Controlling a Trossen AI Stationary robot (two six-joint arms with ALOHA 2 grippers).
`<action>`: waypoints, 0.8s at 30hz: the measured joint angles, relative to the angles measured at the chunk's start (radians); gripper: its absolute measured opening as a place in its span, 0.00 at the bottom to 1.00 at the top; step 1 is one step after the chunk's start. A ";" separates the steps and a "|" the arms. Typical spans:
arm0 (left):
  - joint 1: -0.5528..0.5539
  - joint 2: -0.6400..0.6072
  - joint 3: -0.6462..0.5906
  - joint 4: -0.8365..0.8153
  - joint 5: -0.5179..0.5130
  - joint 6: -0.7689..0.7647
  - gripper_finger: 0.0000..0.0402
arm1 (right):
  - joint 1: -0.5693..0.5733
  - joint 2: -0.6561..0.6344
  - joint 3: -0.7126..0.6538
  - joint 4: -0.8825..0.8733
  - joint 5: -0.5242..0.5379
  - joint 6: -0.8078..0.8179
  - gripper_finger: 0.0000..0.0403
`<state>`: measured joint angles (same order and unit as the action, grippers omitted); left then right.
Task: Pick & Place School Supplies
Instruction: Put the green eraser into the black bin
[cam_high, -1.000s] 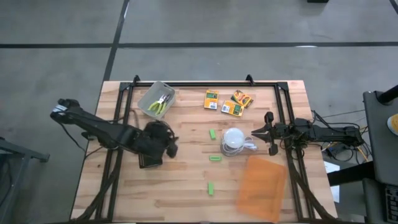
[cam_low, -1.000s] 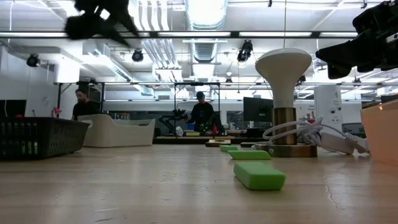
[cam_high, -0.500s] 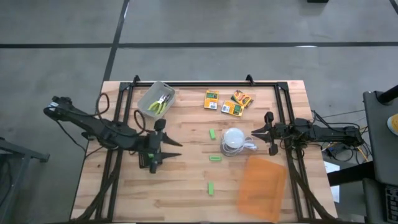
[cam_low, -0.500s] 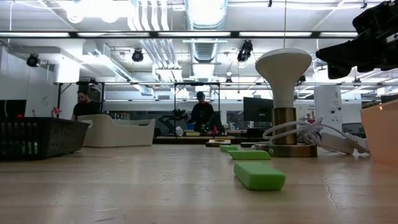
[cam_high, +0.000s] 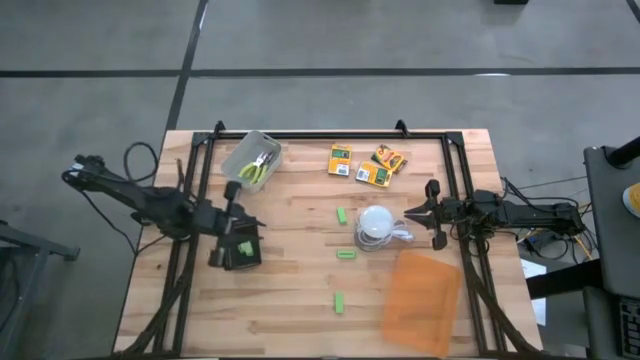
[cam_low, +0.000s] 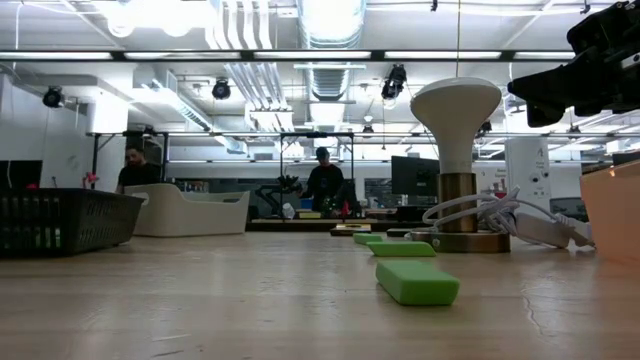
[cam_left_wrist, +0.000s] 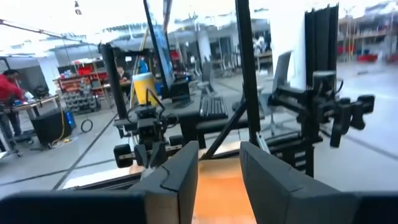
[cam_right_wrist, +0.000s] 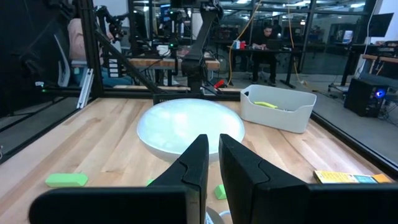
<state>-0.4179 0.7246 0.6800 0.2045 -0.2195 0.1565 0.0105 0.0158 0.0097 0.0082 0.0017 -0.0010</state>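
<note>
Three bright-green sticks (cam_high: 341, 215) (cam_high: 346, 254) (cam_high: 339, 302) lie flat on the wooden table, and they also show in the low view (cam_low: 417, 282). Three orange-yellow boxes (cam_high: 340, 160) (cam_high: 388, 157) (cam_high: 373, 175) lie flat at the far middle. Yellow-green plier-like tools (cam_high: 257, 167) rest inside a bin (cam_high: 238, 160) at the far left. My left gripper (cam_high: 250, 240) (cam_left_wrist: 219, 155) hangs above the table's left part, pointing level toward the right, open, with nothing between its fingers. My right gripper (cam_high: 420, 212) (cam_right_wrist: 213, 146) waits at the right, shut, pointing at a white lamp.
A white mushroom-shaped lamp (cam_high: 375, 228) (cam_low: 455, 150) with a coiled cable stands mid-table, just in front of my right gripper. A translucent orange sheet (cam_high: 420, 300) lies at the near right. A black frame (cam_high: 330, 134) runs around the table. People work in the room behind.
My left gripper has drawn back toward the table's left edge and risen out of the low view. Its wrist has rolled and tipped up from pointing down to level. The sticks, boxes and bin have stayed where they were.
</note>
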 joint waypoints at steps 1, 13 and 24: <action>0.000 -0.027 -0.019 0.001 0.006 0.000 0.32 | 0.000 0.000 0.000 0.000 0.000 0.000 0.09; 0.001 -0.293 -0.184 -0.058 0.101 0.078 0.33 | 0.000 0.000 0.000 0.000 0.000 0.000 0.09; 0.002 -0.351 -0.201 -0.066 0.095 0.076 0.33 | 0.000 0.000 0.000 0.000 0.000 0.000 0.09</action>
<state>-0.4162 0.3740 0.4789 0.1385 -0.1240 0.2324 0.0106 0.0158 0.0097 0.0083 0.0017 -0.0010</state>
